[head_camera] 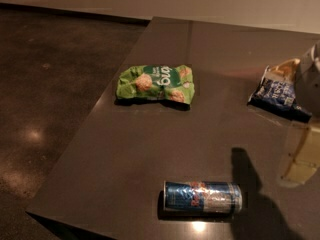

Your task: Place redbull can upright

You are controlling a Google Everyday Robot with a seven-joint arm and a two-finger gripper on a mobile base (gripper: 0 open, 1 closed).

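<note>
The redbull can (202, 197) lies on its side near the front edge of the dark table (150, 149), its silver top pointing right. My gripper (301, 155) shows as a pale part at the right edge of the view, hanging above the table to the right of the can and a little farther back, apart from it. Its shadow falls on the table just right of the can.
A green snack bag (156, 84) lies mid-table, behind and left of the can. A dark blue snack bag (277, 95) lies at the right, behind the gripper. The table's left and front edges drop to a dark floor (45, 109).
</note>
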